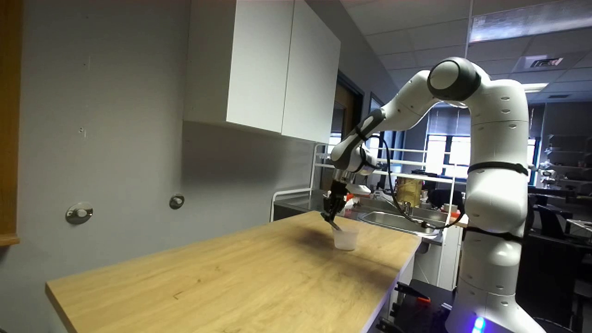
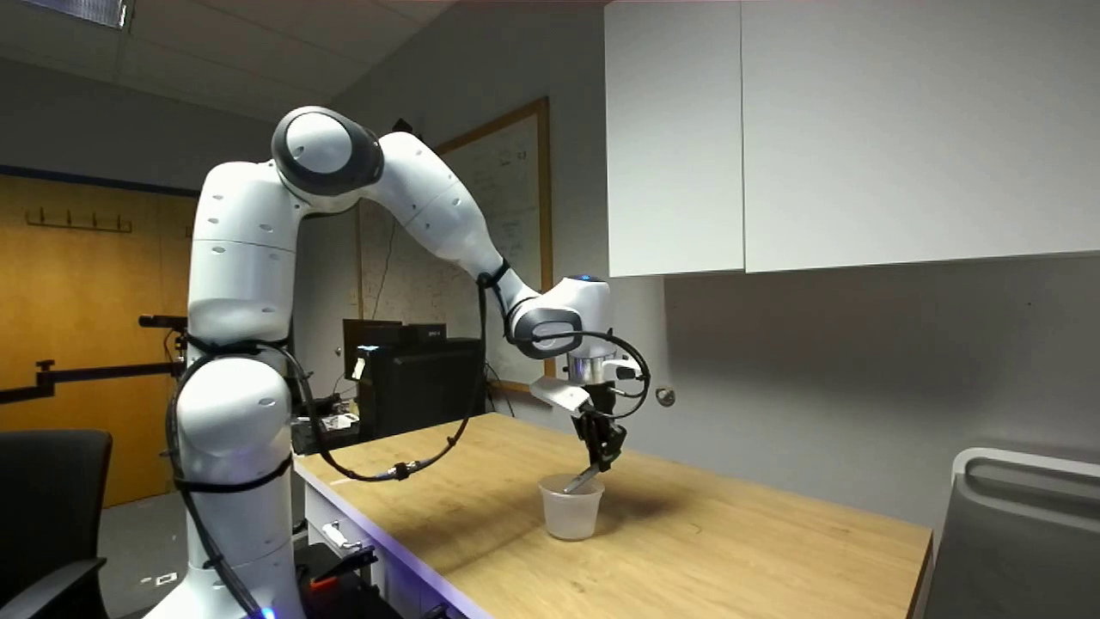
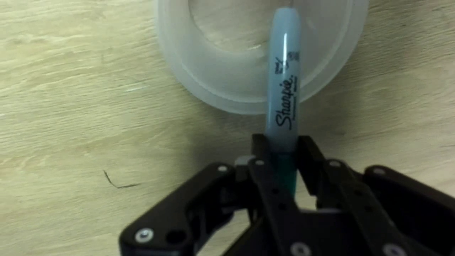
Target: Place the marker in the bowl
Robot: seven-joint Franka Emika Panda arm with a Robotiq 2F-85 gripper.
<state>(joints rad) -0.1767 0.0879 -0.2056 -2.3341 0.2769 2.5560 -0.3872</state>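
The gripper [image 3: 283,144] hangs beside and above the bowl [image 2: 570,517], jaws pinching the marker [image 3: 284,80], presumably so its free end overhangs the opening for release.

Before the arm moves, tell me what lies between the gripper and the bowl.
In the wrist view, the marker spans that stretch: held in the gripper, its pale end reaching over the bowl.
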